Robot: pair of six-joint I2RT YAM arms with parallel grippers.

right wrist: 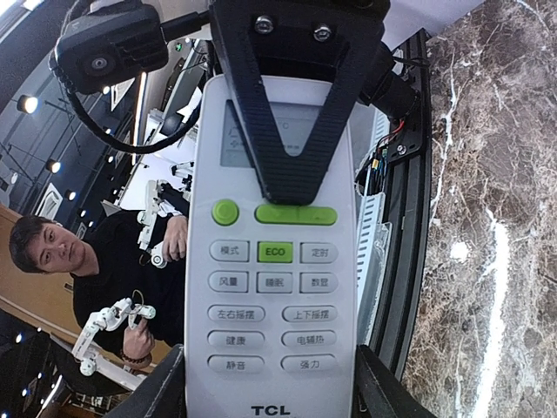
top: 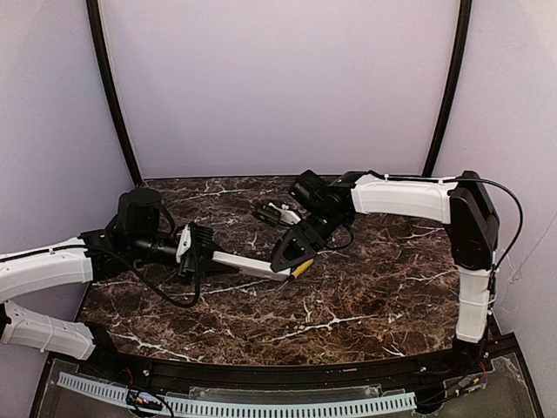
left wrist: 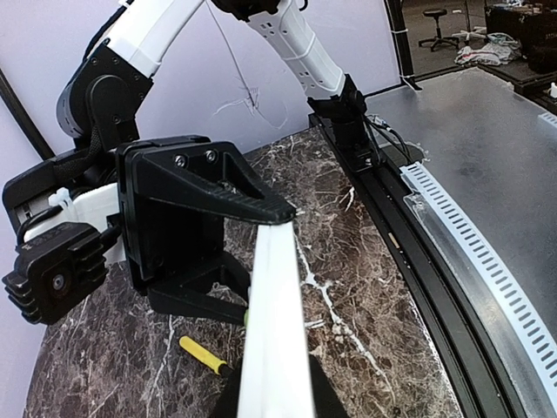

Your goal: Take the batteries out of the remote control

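Observation:
The white remote control [top: 252, 266] hangs level above the table between both grippers. My left gripper [top: 209, 254] is shut on its screen end; in the left wrist view it [left wrist: 274, 396] clamps the remote [left wrist: 274, 322], which shows edge on. My right gripper [top: 291, 254] is shut on the other end. In the right wrist view its jaws [right wrist: 271, 383] flank the button face [right wrist: 274, 287] at the TCL end, and a left finger [right wrist: 296, 131] lies over the dark screen. The remote's back is hidden. No purple batteries show.
A yellow-handled screwdriver [left wrist: 204, 354] lies on the marble table [top: 365, 296] under the remote; its handle shows by the right gripper [top: 302, 268]. A small white and black item [top: 274, 213] further back is the right gripper's wrist camera. A perforated white strip [top: 261, 405] runs along the near edge.

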